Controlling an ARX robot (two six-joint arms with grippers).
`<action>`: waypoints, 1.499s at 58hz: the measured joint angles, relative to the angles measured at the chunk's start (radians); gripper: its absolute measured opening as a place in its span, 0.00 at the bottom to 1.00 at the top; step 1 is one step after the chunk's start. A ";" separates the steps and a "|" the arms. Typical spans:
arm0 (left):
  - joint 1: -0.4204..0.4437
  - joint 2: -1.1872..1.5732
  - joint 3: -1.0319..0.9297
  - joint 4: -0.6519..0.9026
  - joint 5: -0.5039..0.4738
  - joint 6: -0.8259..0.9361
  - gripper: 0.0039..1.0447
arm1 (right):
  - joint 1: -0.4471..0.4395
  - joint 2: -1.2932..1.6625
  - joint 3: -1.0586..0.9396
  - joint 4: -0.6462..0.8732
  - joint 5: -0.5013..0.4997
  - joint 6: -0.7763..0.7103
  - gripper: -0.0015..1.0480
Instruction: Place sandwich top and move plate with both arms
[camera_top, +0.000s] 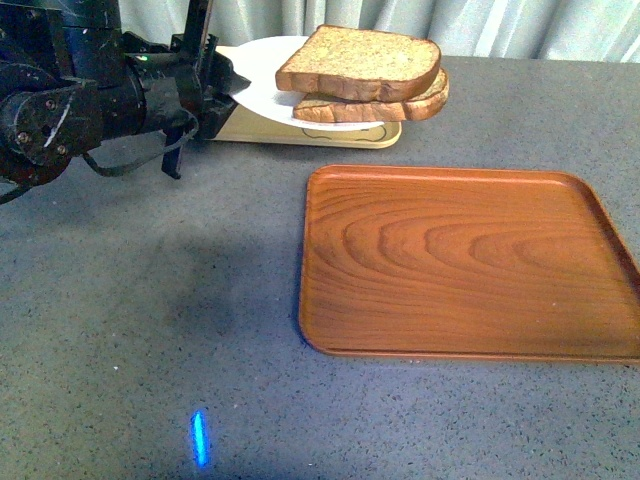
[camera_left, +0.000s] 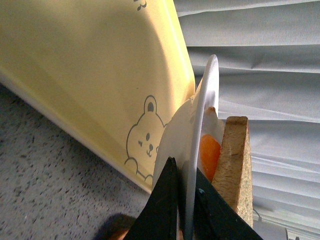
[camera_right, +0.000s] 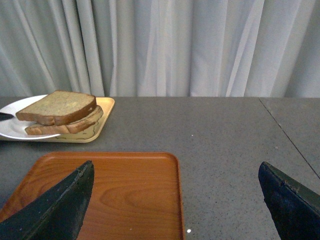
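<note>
At the far left, your left gripper (camera_top: 224, 88) is clamped on the left rim of the plate (camera_top: 262, 60); the left wrist view shows one finger on each face of that rim (camera_left: 206, 95). The plate sits over the yellow tray (camera_top: 250, 128) with the bear print, and you cannot tell whether they touch. The sandwich top (camera_top: 360, 60) lies flat on the lower slice (camera_top: 400, 108), with an orange filling (camera_left: 210, 152) between them, toward the plate's right side. Near and to the right lies the wooden tray (camera_top: 465, 260) on the grey table (camera_top: 150, 300). Your right gripper (camera_right: 175, 167) hangs short of that tray, jaws wide apart and holding nothing.
</note>
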 joint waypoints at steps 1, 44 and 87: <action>0.000 0.003 0.006 -0.001 0.000 0.000 0.02 | 0.000 0.000 0.000 0.000 0.000 0.000 0.91; 0.031 0.252 0.364 -0.103 -0.024 -0.048 0.02 | 0.000 0.000 0.000 0.000 0.000 0.000 0.91; 0.087 0.182 0.281 -0.131 -0.026 -0.003 0.92 | 0.000 0.000 0.000 0.000 0.000 0.000 0.91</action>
